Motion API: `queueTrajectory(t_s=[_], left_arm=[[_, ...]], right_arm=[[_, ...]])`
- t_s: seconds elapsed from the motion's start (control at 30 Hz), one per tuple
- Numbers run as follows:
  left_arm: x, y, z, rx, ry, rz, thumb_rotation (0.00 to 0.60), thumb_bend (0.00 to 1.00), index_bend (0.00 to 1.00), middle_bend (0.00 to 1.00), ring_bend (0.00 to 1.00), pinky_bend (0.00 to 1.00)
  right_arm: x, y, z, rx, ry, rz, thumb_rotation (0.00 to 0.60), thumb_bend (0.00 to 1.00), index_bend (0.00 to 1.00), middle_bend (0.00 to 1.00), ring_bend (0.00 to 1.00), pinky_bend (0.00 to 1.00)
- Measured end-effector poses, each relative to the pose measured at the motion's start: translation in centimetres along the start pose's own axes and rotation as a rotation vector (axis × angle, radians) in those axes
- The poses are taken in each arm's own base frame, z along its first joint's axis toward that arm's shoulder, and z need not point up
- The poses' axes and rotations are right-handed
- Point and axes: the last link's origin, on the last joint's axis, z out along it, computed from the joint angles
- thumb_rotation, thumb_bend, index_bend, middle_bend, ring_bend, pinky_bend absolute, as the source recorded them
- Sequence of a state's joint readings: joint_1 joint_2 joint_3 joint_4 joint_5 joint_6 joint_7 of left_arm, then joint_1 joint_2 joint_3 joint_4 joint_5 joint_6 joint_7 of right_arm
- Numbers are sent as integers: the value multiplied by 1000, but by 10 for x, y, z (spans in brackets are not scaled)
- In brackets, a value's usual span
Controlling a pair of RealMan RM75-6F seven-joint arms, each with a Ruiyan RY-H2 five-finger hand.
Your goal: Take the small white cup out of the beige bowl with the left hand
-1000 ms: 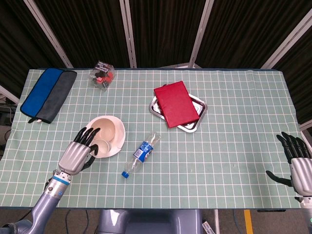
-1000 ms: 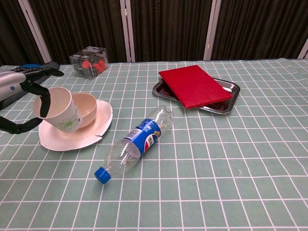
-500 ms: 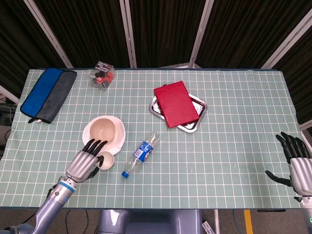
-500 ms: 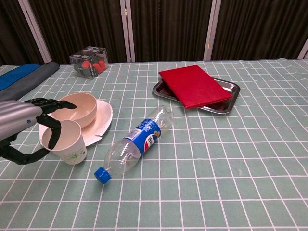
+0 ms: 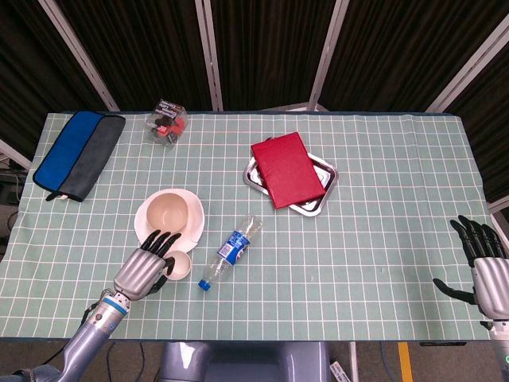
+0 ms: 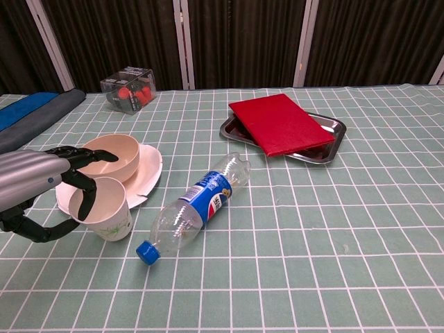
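Since the earlier frames, left hand (image 6: 48, 191) has carried the small white paper cup (image 6: 105, 209) from above the plate and down toward the near table edge; cup now sits in front of the white plate (image 6: 142, 182), off the bowl. A finger hooks into the cup's mouth, thumb underneath on the near side, so it grips the cup. Chest view shows cup roughly upright, mouth tilted slightly toward the hand, green leaf print on its side. Cannot tell whether its base touches the green checked tablecloth (image 6: 333, 229).

Head view only shows the cup (image 5: 178, 264) as a rim just beside the dark fingertips, at the plate's (image 5: 191, 231) near edge; print and tilt not visible there. Bowl (image 5: 169, 212) stands on the plate.

Clear plastic bottle with blue label and blue cap (image 6: 192, 208) lies on its side just right of the cup, apart from it.

Right hand (image 5: 487, 270) appears in head view only, at the far right table edge, fingers spread, holding nothing. Chest view doesn't show it.

Red flat book (image 5: 285, 169) lies on the metal tray (image 5: 328, 172).
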State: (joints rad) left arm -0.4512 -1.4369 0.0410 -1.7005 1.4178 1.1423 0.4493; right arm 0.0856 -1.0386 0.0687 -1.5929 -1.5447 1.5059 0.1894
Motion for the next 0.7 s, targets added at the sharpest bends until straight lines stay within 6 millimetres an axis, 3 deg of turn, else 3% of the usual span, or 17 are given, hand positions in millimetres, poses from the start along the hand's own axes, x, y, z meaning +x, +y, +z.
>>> queueTrajectory(t_s=[0.4, 0.5, 0.57, 0.7], left_arm=[[-3, 0, 2, 6, -35, 14, 600, 591, 539, 0, 0, 0], [-4, -1, 3, 13, -39, 23, 600, 467, 369, 0, 0, 0], [-3, -2, 3, 17, -37, 28, 600, 315, 207, 0, 0, 0], [0, -4, 1, 29, -21, 27, 600, 185, 43, 0, 0, 0]], right_arm=[[0, -1, 0, 3, 0, 1, 600, 34, 38, 0, 0, 0], [0, -1, 0, 4, -1, 1, 600, 34, 38, 0, 0, 0], [0, 0, 0, 4, -1, 0, 600, 33, 37, 0, 0, 0], [0, -1, 0, 4, -1, -1, 600, 33, 37, 0, 0, 0]])
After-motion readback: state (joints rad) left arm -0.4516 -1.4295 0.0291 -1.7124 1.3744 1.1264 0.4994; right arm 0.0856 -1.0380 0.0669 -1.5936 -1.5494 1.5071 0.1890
